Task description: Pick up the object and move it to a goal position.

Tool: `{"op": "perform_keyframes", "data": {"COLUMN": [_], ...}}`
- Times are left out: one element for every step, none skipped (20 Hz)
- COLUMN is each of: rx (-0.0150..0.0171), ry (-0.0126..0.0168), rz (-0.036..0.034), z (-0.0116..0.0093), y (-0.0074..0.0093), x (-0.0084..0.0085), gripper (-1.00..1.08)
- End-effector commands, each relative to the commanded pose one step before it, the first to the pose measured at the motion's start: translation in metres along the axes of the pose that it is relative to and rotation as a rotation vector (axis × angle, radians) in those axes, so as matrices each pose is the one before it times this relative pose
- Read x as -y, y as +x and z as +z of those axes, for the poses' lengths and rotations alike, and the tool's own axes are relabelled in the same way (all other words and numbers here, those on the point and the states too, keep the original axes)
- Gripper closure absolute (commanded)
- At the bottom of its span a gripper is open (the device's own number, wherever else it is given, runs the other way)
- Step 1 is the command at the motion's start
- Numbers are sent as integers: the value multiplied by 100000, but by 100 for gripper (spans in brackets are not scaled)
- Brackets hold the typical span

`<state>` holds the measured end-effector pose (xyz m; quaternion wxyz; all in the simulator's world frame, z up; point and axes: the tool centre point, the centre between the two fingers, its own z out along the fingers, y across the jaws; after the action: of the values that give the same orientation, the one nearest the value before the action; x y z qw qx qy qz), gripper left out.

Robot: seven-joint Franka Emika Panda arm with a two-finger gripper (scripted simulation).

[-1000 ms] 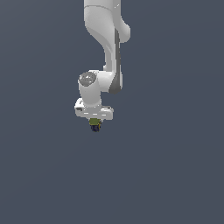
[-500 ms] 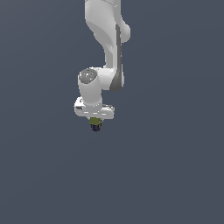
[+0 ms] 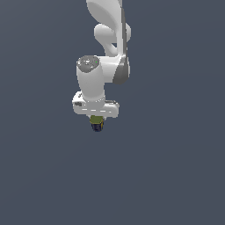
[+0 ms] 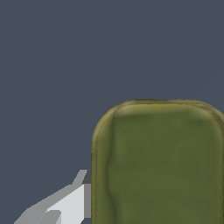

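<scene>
Here the white Panda gripper (image 3: 97, 119) hangs in mid-air with its jaws closed on the small stubby object (image 3: 97, 123), olive-green above and dark navy at its rounded end. The object sits between the jaws, its dark end protruding below them. In the wrist view its olive face (image 4: 159, 164) lies against a grey-white finger (image 4: 65, 205).

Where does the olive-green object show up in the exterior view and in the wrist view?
Exterior view: the object hangs just under the white gripper, near the picture's middle, its dark rounded end pointing down.
Wrist view: the object fills much of the frame as a large olive-green rounded slab, seen close up.
Shared landmark: the gripper, seen whole in the exterior view; in the wrist view only one light grey finger shows beside the object.
</scene>
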<state>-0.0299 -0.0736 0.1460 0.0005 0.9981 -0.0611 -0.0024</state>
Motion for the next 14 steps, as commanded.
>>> {"op": "perform_keyframes", "data": {"rx": [-420, 0, 0, 0, 0, 0, 0, 0, 0, 0, 0, 0, 0, 0], "ry": [-18, 0, 0, 0, 0, 0, 0, 0, 0, 0, 0, 0, 0, 0], "rz": [8, 0, 0, 0, 0, 0, 0, 0, 0, 0, 0, 0, 0, 0], "z": [-2436, -910, -908, -904, -900, -896, -876, -843, -812, -784, -757, -732, -708, -685], "y": [1134, 440, 441, 441, 442, 442, 434, 420, 407, 395, 383, 373, 362, 353], "x": [659, 271, 271, 270, 269, 268, 263, 253, 244, 236, 228, 221, 214, 207], "gripper": [108, 108, 108, 108, 108, 108, 108, 108, 108, 108, 108, 108, 108, 108]}}
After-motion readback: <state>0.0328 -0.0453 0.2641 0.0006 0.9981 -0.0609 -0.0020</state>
